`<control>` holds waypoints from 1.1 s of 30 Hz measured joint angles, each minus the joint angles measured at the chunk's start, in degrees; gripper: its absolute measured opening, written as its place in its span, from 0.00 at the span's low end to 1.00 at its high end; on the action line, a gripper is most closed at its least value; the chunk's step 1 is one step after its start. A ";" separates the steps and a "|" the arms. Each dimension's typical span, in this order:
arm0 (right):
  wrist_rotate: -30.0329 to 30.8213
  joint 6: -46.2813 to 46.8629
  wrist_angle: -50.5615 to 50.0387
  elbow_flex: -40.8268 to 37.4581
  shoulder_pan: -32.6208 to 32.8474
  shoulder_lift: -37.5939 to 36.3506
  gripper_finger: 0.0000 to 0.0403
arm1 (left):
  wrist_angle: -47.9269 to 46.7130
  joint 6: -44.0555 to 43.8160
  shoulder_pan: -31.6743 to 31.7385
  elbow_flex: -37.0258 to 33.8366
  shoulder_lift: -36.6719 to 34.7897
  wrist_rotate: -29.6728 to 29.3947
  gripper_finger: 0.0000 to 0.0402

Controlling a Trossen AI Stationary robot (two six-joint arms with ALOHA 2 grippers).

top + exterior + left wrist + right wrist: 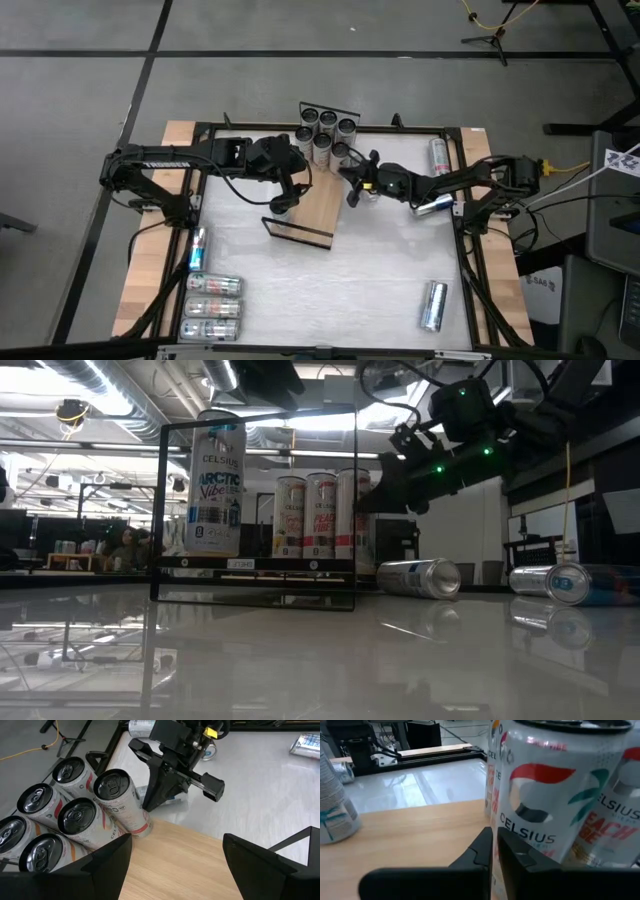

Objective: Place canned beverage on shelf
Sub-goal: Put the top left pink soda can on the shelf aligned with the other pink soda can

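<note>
Light-wood shelf (318, 205) lies on the white table (330, 280), running diagonally, with a thin black wire rail at each short end. At its far end stands a cluster of upright Celsius cans (325, 133), six by the high view's count. Nearer the other end of the shelf, a single Arctic Vibe can (214, 483) stands upright; in the high view the left gripper (283, 197) sits over that spot, its fingers (107, 862) spread wide and, as far as the wrist view shows, closed on nothing. The right gripper (352, 190) hovers just beside the shelf's long edge, close to the can cluster, with its jaws pressed together and empty. Off the shelf, a can (420, 577) lies on its side on the table, and more cans (212, 307) lie in a row well apart from the shelf at the table's near left corner.
</note>
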 joint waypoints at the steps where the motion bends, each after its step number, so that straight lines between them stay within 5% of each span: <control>1: 0.02 -0.01 -0.02 0.23 0.00 0.00 0.06 | 0.00 0.00 -0.01 0.00 0.00 0.00 0.76; 33: 5.24 -4.57 -1.13 5.33 0.00 6.12 0.06 | 0.04 -0.98 0.01 0.00 0.00 0.00 0.76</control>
